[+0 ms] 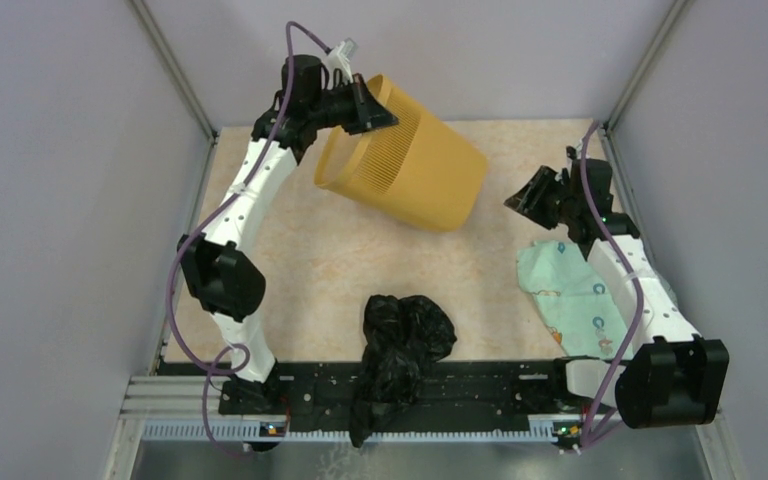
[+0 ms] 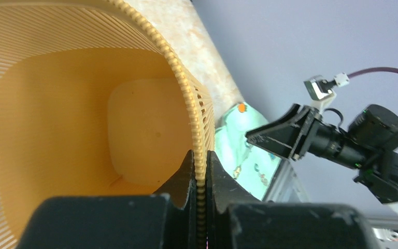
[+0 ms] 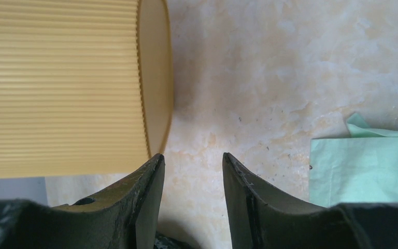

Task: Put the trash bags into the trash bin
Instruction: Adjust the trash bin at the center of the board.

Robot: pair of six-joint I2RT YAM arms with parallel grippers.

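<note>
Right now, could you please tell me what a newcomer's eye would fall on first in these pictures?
The mustard-yellow trash bin stands out first, tipped sideways near the back middle, its rim pinched by the left tool. Next comes the crumpled black trash bag at the near edge, draped over the base rail. The right tool hangs open and empty on the right.
</note>
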